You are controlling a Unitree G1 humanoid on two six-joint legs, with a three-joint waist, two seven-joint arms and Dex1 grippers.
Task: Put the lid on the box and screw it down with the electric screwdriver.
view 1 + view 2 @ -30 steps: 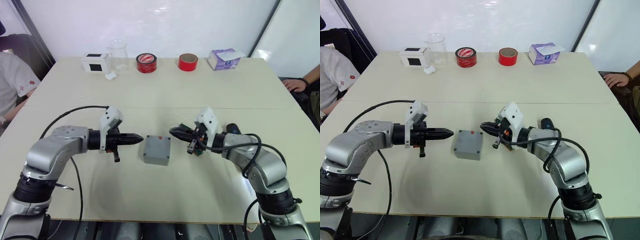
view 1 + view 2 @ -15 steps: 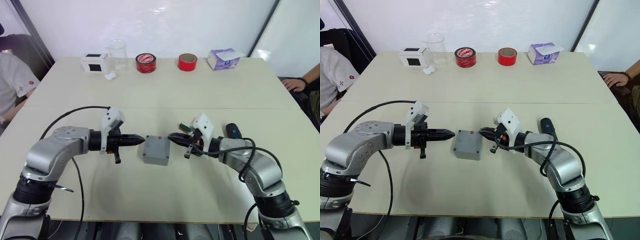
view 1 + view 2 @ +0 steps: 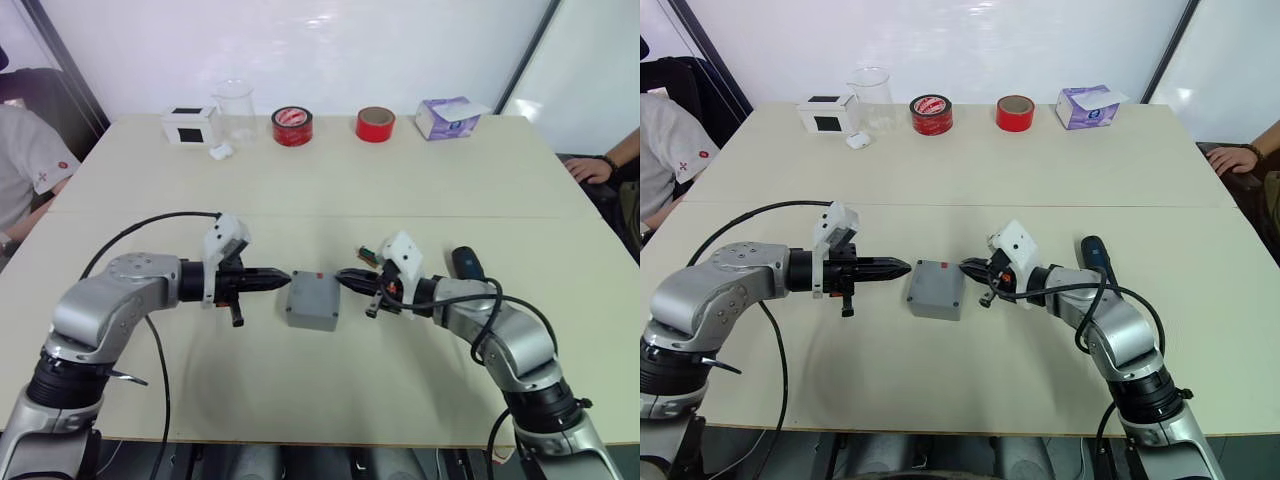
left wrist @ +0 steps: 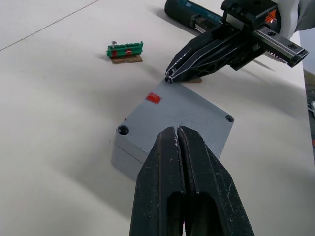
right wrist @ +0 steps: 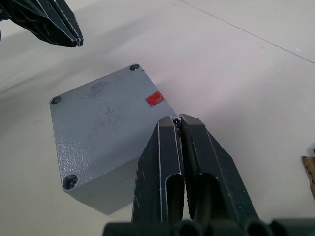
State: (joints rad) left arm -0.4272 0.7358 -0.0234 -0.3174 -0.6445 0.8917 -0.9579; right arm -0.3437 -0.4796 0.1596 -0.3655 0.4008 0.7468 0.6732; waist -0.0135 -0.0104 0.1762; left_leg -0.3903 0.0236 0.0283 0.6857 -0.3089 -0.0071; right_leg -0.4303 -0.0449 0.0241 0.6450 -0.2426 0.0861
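The grey lid (image 3: 314, 290) with a small red mark (image 4: 153, 98) lies closed on the grey box (image 3: 309, 317) at the table's middle. My left gripper (image 3: 285, 278) is shut and empty, its tip just off the box's left side. From the right, my right gripper (image 3: 340, 277) points at the lid's far-right corner, shut on what looks like a tiny screw at its tip. Three open corner holes show on the lid. The electric screwdriver (image 3: 461, 262) lies on the table behind my right arm.
A green screw strip (image 4: 125, 49) lies just right of the box. Along the far edge stand a white box with a black square (image 3: 190, 126), a glass beaker (image 3: 236, 108), two red tape rolls (image 3: 293, 126), and a purple tissue box (image 3: 450, 117). People sit at both sides.
My right gripper has come down a little at the lid's corner. My left gripper has edged slightly closer to the box. The box has not moved.
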